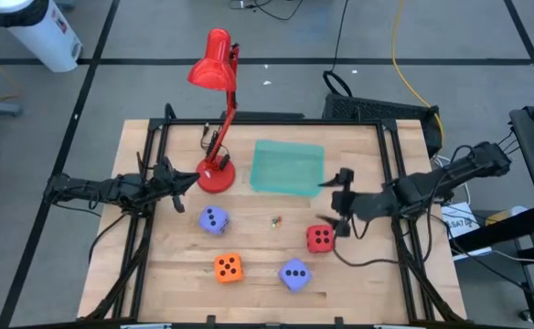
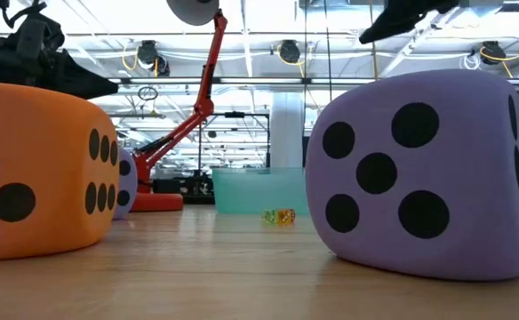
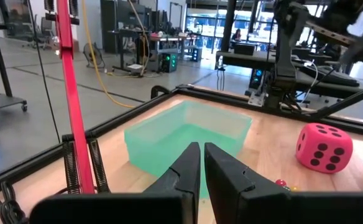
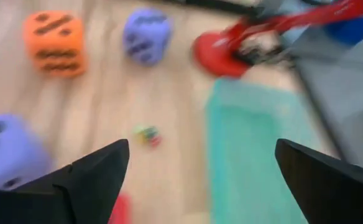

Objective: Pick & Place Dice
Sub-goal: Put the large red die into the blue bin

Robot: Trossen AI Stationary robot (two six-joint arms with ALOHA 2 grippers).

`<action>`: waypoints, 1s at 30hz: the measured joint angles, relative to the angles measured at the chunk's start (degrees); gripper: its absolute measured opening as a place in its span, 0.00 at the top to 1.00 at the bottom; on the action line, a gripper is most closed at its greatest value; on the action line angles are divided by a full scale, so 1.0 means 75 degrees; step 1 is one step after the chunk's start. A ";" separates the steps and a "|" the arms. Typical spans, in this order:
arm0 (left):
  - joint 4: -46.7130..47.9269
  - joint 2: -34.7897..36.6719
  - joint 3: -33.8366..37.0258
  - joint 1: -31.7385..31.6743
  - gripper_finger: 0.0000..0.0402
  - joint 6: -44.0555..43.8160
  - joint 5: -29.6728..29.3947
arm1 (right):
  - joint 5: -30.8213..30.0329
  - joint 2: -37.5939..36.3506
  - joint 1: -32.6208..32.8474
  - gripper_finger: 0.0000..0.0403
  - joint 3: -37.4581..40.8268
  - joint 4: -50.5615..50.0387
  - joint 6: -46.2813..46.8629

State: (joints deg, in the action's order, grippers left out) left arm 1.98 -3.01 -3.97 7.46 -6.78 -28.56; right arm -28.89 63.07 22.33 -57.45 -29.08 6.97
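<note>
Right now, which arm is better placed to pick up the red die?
The right. Its open gripper hovers beside the red die, between it and the teal tray. The left gripper, fingers shut, sits across the table by the lamp base.

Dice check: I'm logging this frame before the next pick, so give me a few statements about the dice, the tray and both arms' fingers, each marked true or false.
1. The teal tray holds no dice. True.
2. The red die sits inside the tray. False: it is on the table, near the right gripper.
3. The right gripper's fingers are spread wide. True.
4. The left gripper grips the orange die. False: its fingers are shut on nothing, beside the red lamp.
</note>
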 joint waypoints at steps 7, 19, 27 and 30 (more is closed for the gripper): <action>-0.0003 0.0000 0.0000 0.0000 0.92 -0.0003 0.0000 | 0.0843 0.0805 0.0365 0.01 -0.0122 -0.0291 0.1441; 0.0003 0.0000 0.0000 0.0000 0.92 0.0002 0.0003 | 0.1290 0.1952 0.0701 0.01 -0.0125 -0.0618 0.2395; 0.0012 0.0000 0.0000 0.0000 0.92 0.0039 0.0003 | 0.1487 0.2429 0.0789 0.01 -0.0125 -0.1065 0.2718; 0.0099 0.0000 0.0000 0.0000 0.92 0.0068 0.0005 | 0.1493 0.2611 0.0789 0.01 -0.0125 -0.1064 0.2674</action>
State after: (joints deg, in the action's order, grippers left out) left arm 2.72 -3.01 -3.97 7.46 -6.28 -28.52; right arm -17.69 82.66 28.25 -58.39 -37.06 27.02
